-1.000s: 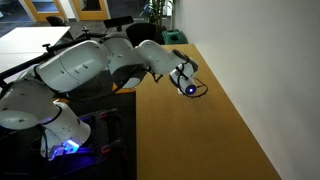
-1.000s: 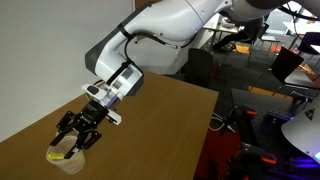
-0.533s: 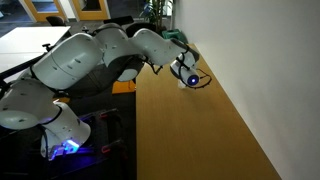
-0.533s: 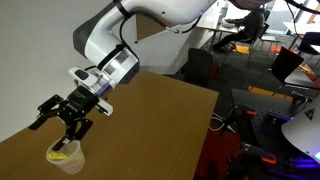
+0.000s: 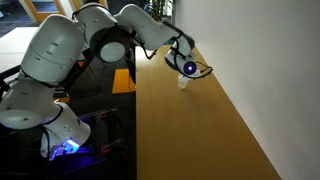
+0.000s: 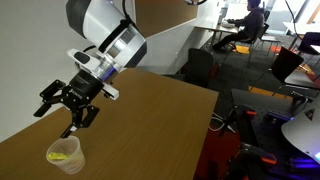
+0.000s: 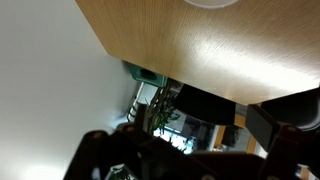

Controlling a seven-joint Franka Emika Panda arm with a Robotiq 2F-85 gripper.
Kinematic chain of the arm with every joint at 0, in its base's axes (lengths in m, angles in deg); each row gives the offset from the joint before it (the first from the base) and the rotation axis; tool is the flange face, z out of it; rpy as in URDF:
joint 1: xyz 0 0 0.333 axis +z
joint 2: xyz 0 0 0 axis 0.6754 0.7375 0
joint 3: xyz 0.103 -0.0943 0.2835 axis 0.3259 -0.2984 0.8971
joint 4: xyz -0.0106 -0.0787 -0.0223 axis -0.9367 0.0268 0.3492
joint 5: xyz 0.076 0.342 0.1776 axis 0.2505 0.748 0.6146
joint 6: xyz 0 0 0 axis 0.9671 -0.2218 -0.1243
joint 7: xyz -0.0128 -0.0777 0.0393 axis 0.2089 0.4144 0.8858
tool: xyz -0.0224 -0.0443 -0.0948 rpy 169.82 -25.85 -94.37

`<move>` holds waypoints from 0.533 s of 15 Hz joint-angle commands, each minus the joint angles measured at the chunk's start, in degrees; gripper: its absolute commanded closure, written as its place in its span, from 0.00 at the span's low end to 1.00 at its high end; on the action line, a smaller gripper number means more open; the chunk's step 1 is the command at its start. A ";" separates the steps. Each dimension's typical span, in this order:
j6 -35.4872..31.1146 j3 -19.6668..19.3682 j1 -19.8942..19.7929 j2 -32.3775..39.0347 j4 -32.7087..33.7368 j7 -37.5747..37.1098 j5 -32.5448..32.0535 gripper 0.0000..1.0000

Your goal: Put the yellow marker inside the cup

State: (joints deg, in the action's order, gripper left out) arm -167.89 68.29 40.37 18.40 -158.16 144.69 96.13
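Note:
The cup (image 6: 64, 155), small and translucent, stands on the wooden table (image 6: 160, 130) near the wall. The yellow marker (image 6: 60, 156) lies inside it as a yellow patch. My gripper (image 6: 60, 118) hangs above the cup and a little to its far side, fingers spread open, holding nothing and clear of the rim. In an exterior view the gripper (image 5: 189, 68) is at the table's far end, just above the cup (image 5: 183, 83). In the wrist view only the cup's white rim (image 7: 210, 3) shows at the top edge, and a dark finger (image 7: 292, 122) at the right.
A white wall (image 5: 250, 60) runs along the table's long side right beside the cup. Office chairs (image 6: 285, 65) and desks stand beyond the table's other edge. The robot's base with a blue light (image 5: 65, 145) is beside the table.
The gripper was down at the cup a second ago. It has since opened and risen away from it. The yellow marker stays in the cup.

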 commanded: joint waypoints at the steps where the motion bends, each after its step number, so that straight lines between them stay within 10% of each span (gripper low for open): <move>1: -6.60 -4.31 3.90 -9.22 -9.99 -1.04 1.85 0.00; 8: -19.35 -5.33 6.08 -18.59 -22.07 -3.62 1.44 0.00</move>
State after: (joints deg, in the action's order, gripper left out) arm -182.12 63.57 45.24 5.82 -173.31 143.31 96.82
